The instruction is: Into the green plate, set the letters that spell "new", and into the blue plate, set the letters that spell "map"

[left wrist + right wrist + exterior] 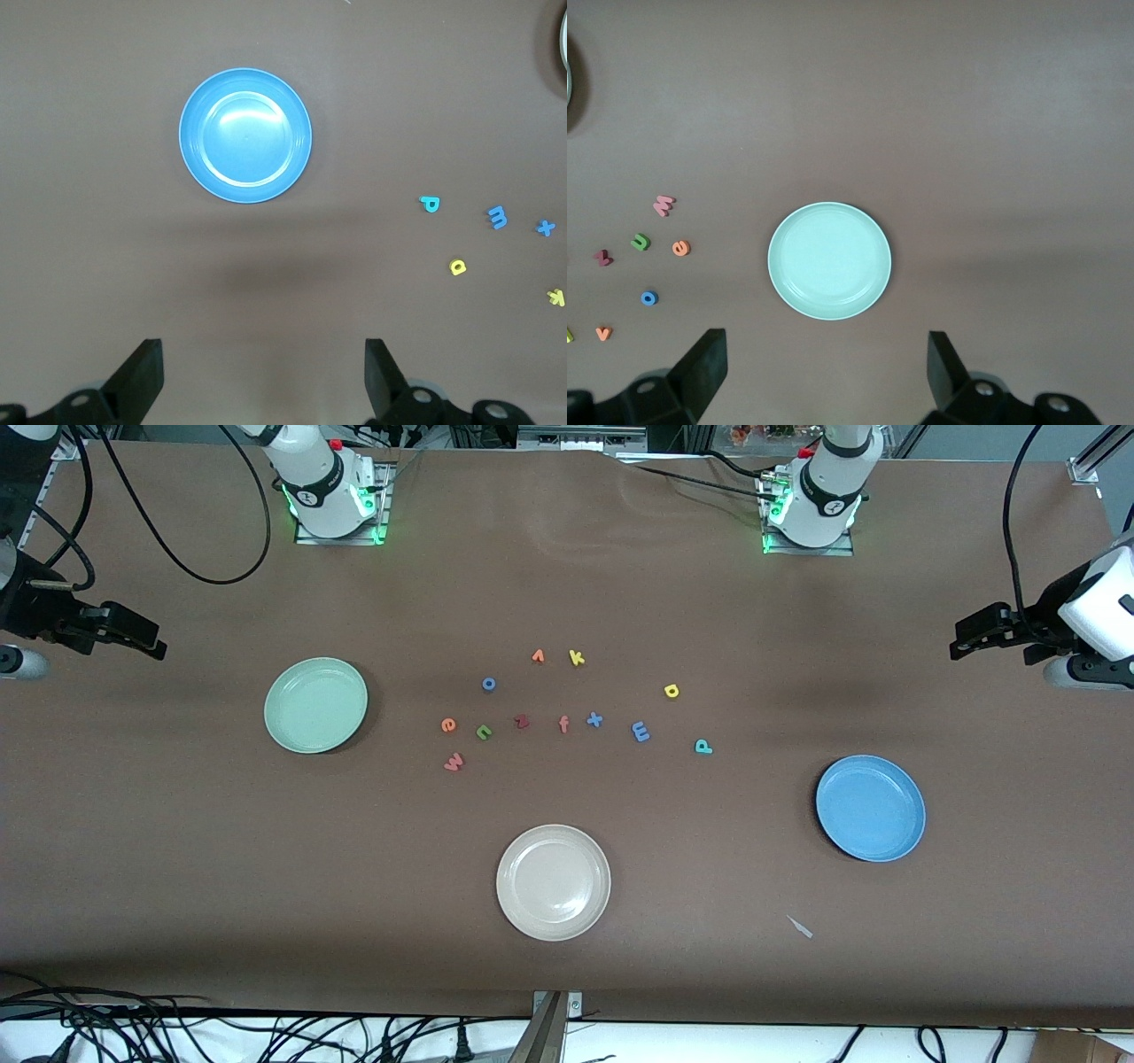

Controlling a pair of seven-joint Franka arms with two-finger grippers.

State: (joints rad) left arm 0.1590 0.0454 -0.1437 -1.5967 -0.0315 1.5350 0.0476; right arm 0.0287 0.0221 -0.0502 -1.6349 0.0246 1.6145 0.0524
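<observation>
Both arms wait at the ends of the table, each gripper up in the air with its fingers spread wide and nothing between them.

The left gripper (264,376) hangs over bare tabletop at the left arm's end; its two dark fingertips (142,367) stand far apart. Out ahead of the fingers, lying flat, is the blue plate (245,135), with nothing in it. Off to one side of the fingers, toward the middle of the table, lie the teal p (430,204), the blue m (498,216) and the yellow a (457,266), well apart from the plate and from each other. Past them are the blue x (546,228) and the yellow k (555,297).

The right gripper (824,372) hangs over the right arm's end of the brown table (177,850), fingers likewise spread. Just ahead of them lies the green plate (829,260), with nothing in it. To the side, toward the table's middle, lie the salmon-red w (663,204), the green n (640,241) and the orange e (680,248), close together but not touching. The dark red z (602,258), a blue o (648,298) and an orange v (602,334) lie near them.

In the front view the salmon f (563,724) lies between the z and the x, and a beige-white plate (554,881) lies nearer the camera than all the letters.
</observation>
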